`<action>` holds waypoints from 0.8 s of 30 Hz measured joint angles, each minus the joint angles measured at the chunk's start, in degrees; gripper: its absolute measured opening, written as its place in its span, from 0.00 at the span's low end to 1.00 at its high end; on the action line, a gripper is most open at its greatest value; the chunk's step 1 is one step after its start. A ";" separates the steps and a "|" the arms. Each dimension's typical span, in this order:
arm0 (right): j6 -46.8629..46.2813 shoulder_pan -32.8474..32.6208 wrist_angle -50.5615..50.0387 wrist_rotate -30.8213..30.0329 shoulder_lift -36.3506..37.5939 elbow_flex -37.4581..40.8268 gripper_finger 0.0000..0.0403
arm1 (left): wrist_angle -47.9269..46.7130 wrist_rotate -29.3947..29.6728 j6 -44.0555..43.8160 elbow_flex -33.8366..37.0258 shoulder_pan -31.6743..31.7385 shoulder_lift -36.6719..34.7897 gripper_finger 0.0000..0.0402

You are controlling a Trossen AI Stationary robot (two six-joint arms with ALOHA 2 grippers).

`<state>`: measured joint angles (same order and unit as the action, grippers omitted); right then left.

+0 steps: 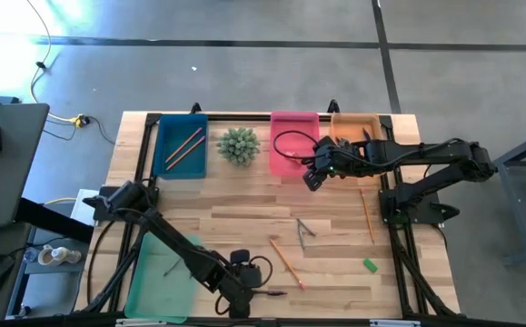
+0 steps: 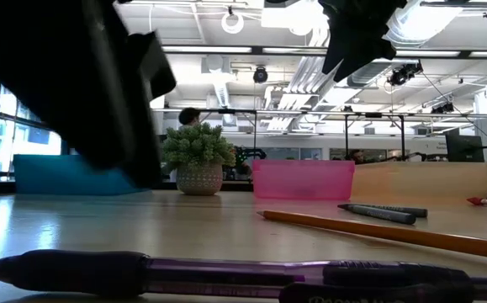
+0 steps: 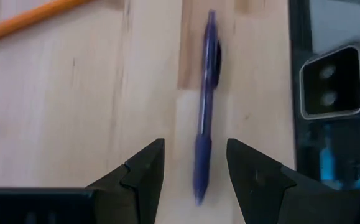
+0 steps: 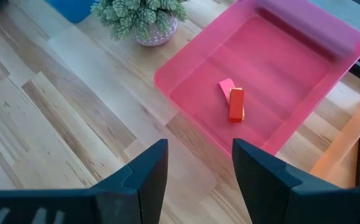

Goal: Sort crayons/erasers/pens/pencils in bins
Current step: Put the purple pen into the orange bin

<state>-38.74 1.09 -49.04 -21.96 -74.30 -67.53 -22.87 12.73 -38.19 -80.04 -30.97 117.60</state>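
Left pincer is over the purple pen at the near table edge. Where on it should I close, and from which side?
Come straight down from above and close across the barrel of the purple pen near its middle. It lies flat on the table, and the left pincer is open with the pen running lengthwise between its fingers, so they already straddle it. Avoid the clip end; the plain barrel is slim and even.

Wood-plank bench point(image 1: 244, 227) w/ black frame round its edge. Spiky green plant point(image 1: 238, 144) in a pale patterned pot at the far edge of the bench, upright. Grey floor point(image 1: 244, 73) beyond, dark seams across it; yellow cable point(image 1: 37, 77) trailing on it. Black desk point(image 1: 4, 163) off the bench's side. Low view: a person's head point(image 2: 190, 116) behind plant, ceiling lights overhead.
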 joint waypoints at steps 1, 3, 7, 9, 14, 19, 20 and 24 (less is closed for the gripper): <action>-0.02 0.02 -0.02 0.00 0.00 0.00 0.43 | -0.39 -0.04 0.47 0.12 -0.17 0.07 0.41; 0.00 0.02 -0.03 0.00 0.00 0.00 0.43 | 1.48 -0.02 0.89 -0.01 -0.29 0.91 0.41; 0.00 0.00 -0.07 0.00 0.00 0.00 0.43 | 2.41 0.35 0.92 0.00 -0.71 2.31 0.41; 0.00 0.00 -0.03 0.00 0.00 0.00 0.43 | 1.53 0.60 0.93 0.09 -0.78 3.06 0.41; 0.02 0.00 -0.07 0.00 0.04 0.00 0.43 | 2.28 1.61 0.91 -0.07 -1.27 4.76 0.40; 0.13 0.01 -0.57 0.00 0.00 0.00 0.43 | 1.26 4.14 0.89 -0.21 -2.16 5.20 0.33; 0.15 0.01 -0.55 -0.01 0.00 0.00 0.43 | 1.18 4.75 1.25 -0.19 -2.38 5.24 0.31; 0.17 0.00 -1.16 -0.02 0.00 0.00 0.43 | 1.06 5.32 4.01 -0.14 -2.96 5.29 0.20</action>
<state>-38.57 1.08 -50.19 -21.98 -74.30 -67.53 -21.80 18.05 -34.18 -80.18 -33.93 122.89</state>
